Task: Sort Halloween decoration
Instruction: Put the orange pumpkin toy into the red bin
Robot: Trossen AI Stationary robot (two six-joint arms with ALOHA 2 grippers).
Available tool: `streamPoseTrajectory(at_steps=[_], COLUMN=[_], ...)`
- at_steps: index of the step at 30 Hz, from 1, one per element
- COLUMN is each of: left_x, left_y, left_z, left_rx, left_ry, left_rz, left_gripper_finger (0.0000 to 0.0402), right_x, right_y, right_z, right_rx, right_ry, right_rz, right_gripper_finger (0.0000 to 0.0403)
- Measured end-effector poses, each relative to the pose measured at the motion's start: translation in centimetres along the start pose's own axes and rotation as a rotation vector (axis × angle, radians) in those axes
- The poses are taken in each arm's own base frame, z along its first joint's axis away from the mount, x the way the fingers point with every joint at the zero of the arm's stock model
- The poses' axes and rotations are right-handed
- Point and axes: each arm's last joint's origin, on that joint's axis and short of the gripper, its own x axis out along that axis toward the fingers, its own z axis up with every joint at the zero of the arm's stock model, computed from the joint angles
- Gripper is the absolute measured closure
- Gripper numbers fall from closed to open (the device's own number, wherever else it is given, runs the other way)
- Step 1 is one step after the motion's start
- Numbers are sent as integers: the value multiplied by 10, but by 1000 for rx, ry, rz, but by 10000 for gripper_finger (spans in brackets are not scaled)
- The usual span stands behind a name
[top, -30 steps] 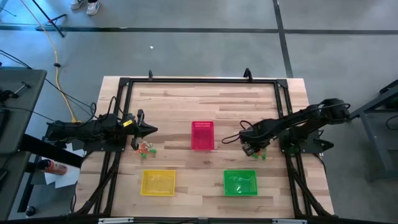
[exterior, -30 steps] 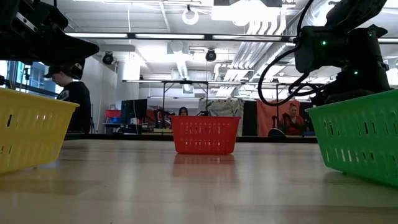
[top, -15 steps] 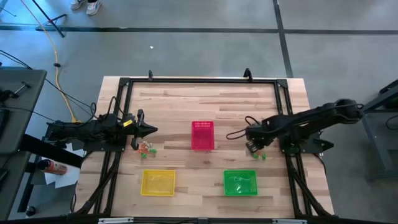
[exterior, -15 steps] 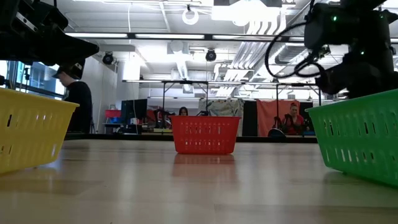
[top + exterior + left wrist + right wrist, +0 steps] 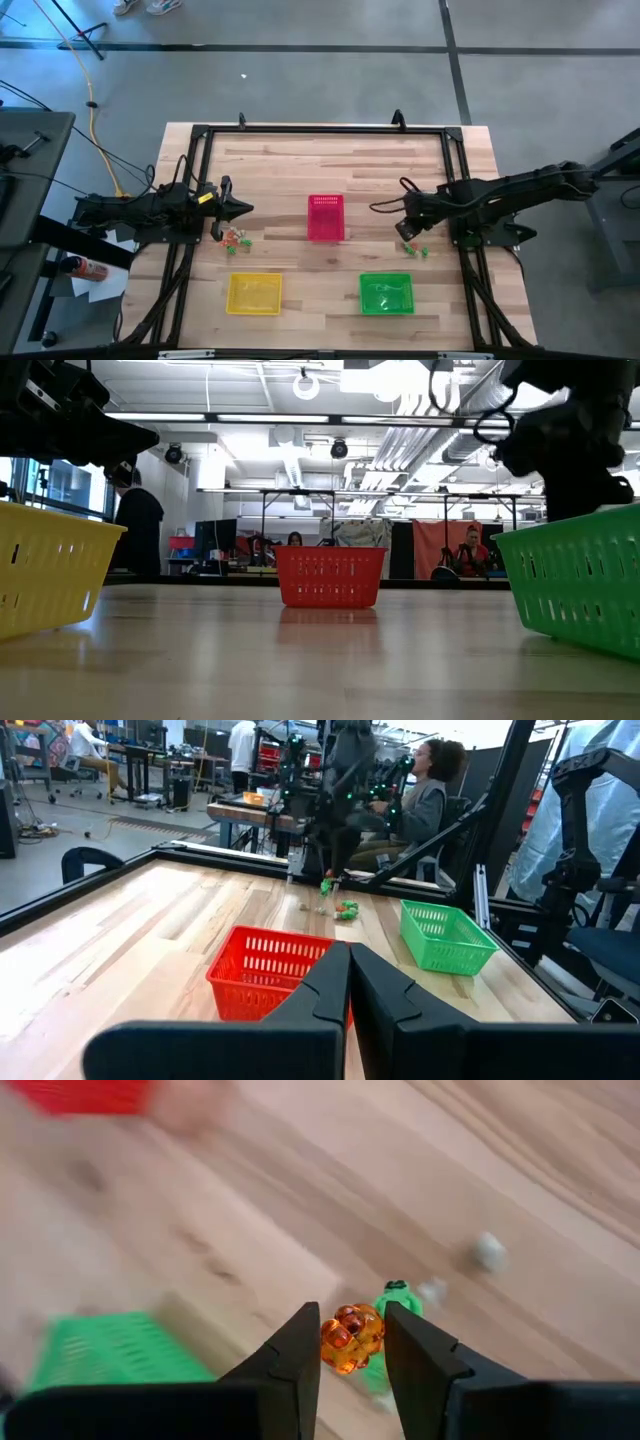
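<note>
My right gripper hangs above the table's right part, shut on a small orange trinket; in the high view the right gripper stands just above a few loose trinkets. Below it a green trinket and a pale one lie on the wood. Another heap of Halloween decoration lies near my left gripper, which waits shut and level at the left edge. The red basket, the yellow basket and the green basket stand on the table. My right gripper pinches the orange trinket by its two opposite sides between the two fingertips. The fingers come from above, slanting down. The trinket is lifted clear of the table.
The black frame rail runs round the table top. In the low view the yellow basket and green basket stand near, the red basket farther back. People sit and walk in the room behind.
My right gripper has risen from the table with the orange trinket and moved a little inward over the table, tipping to a less steep slant. The trinket is now lifted clear. The loose trinkets have stayed where they were.
</note>
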Motion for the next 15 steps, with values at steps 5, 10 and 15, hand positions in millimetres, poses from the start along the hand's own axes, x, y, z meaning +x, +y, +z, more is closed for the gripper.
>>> streamPoseTrajectory(at_steps=[5, 10, 15], left_x=[0, 0, 0], left_y=[0, 0, 0], left_z=[0, 0, 0], left_rx=[0, 0, 0], left_ry=[0, 0, 0], left_rz=[0, 0, 0], left_gripper_finger=[401, 401, 402], right_x=[-7, -5, -6], right_y=[8, 9, 17], right_z=[4, 5, 9], right_rx=[-79, -63, -90], right_ry=[-72, -66, -115], right_rz=[122, 116, 192], right_gripper_finger=[313, 313, 313])
